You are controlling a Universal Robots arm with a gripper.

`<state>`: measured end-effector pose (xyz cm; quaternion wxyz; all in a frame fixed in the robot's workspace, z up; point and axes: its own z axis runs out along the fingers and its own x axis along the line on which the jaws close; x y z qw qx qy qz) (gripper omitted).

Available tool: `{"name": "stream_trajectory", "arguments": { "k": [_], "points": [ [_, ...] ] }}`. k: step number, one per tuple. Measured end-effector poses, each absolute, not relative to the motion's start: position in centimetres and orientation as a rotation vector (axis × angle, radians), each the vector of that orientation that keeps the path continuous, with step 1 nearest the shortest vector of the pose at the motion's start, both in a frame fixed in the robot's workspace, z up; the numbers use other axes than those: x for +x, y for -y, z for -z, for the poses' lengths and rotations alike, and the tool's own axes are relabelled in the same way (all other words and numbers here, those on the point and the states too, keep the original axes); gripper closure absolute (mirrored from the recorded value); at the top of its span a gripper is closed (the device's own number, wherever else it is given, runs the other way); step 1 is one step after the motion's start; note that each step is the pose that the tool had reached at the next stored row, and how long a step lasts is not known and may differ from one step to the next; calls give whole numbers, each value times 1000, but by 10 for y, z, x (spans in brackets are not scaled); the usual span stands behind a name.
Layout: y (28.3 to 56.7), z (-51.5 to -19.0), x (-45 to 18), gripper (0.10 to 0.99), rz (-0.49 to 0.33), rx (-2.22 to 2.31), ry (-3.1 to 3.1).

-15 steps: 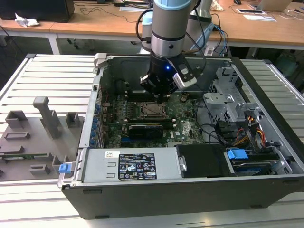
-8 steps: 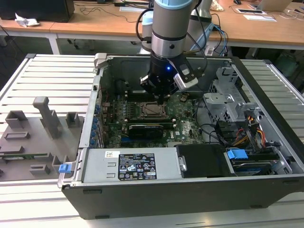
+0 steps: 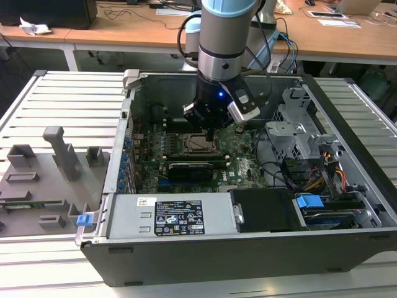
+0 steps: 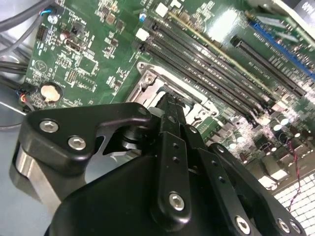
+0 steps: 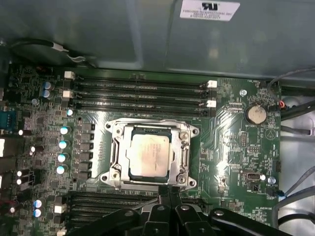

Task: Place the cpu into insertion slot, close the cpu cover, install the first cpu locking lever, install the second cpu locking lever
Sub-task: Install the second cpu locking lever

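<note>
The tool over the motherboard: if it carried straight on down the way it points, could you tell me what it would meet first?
Most likely the near rim of the cpu cover, with the cpu seated under it; the tool sits at that edge. Depth is unclear, so it might land on the motherboard beside it.

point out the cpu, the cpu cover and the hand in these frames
cpu [image 5: 149, 156], first wrist view, middle of its silvery top.
cpu cover [image 5: 116, 132], first wrist view, a corner of the metal frame.
hand [image 5: 170, 191], first wrist view, at its fingertips.

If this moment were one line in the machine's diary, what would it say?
cpu seated in insertion slot | cpu cover closed over it | gripper shut, tips at socket's edge, holding nothing
</note>
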<state>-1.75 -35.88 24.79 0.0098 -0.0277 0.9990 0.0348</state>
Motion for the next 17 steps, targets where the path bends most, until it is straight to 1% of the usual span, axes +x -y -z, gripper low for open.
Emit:
{"name": "stream_trajectory", "arguments": {
  "k": [3, 17],
  "points": [
    [361, -247, -18, 980, -133, -91, -3121],
    [369, -240, -26, 980, -157, -108, -3121]
  ]
}}
